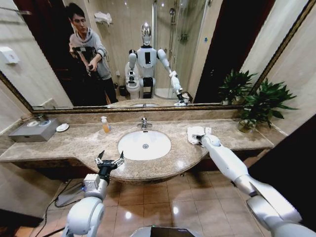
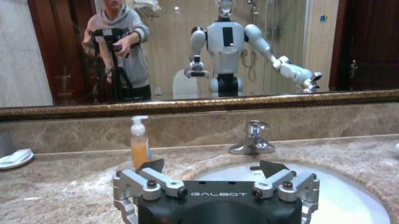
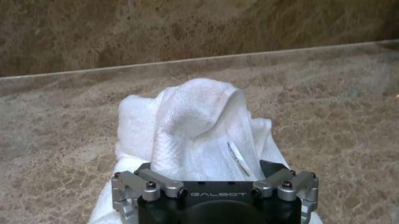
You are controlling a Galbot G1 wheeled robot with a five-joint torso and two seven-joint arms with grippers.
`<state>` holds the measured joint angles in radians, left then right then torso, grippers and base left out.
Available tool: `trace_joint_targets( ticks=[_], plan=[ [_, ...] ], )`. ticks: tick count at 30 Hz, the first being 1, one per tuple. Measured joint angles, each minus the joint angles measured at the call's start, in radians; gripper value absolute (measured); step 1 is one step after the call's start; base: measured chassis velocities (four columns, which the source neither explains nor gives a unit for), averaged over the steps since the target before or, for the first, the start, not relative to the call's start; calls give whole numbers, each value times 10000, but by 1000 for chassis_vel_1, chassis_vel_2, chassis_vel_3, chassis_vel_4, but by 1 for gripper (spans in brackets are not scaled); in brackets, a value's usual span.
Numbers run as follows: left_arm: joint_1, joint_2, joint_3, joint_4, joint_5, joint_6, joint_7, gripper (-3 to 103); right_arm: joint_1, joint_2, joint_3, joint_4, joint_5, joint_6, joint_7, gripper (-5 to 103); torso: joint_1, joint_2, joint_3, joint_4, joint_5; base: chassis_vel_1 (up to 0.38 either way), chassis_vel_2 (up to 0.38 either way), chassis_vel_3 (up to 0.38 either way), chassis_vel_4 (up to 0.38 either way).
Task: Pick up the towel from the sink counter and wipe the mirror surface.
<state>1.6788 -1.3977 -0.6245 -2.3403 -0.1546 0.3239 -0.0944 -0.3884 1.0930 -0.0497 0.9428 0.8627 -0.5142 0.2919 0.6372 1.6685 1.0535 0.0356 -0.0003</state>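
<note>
Down at the near edge of the head view, the left hand [image 1: 110, 159] hovers over the bulging front rim of the desk [image 1: 74, 143], its two fingers spread apart with nothing between them. Just beyond that hand lies the white oval basin [image 1: 144, 144], and past the basin stands the chrome faucet [image 1: 143, 122]. A soap bottle [image 1: 105, 124] with amber liquid stands ahead of the hand, by the back wall of the desk; in the left wrist view it shows just above one fingertip [image 2: 151, 165]. A small round white dish [image 1: 62, 127] and a grey box [image 1: 34, 130] sit farther off on the same side.

On the other side of the basin, the right hand [image 1: 200, 138] reaches out at the end of its stretched arm and is down on the towel [image 1: 193, 133]. In the right wrist view the white cloth rises in a bunched fold between the fingers, which are spread wide apart. The towel lies on the desk, near the backsplash. A potted plant [image 1: 259, 106] stands beyond this hand toward the desk's end. Above the backsplash runs the mirror surface [image 1: 207, 49] in its dark bronze frame.
</note>
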Motion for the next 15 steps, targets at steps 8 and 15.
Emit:
trace_joint_targets(
  ticks=[8, 15],
  plan=[
    [0, 0, 0, -1, 0, 0, 0, 100, 64, 18, 10, -10, 415, -177, -83, 100, 3, 0, 1, -1, 0, 0, 0, 0, 0],
    [0, 0, 0, 0, 0, 0, 0, 100, -170, -29, -177, 285, 225, -118, -220, 75, 0, 2, -3, 2, -5, 0, 0, 0, 0]
  ],
)
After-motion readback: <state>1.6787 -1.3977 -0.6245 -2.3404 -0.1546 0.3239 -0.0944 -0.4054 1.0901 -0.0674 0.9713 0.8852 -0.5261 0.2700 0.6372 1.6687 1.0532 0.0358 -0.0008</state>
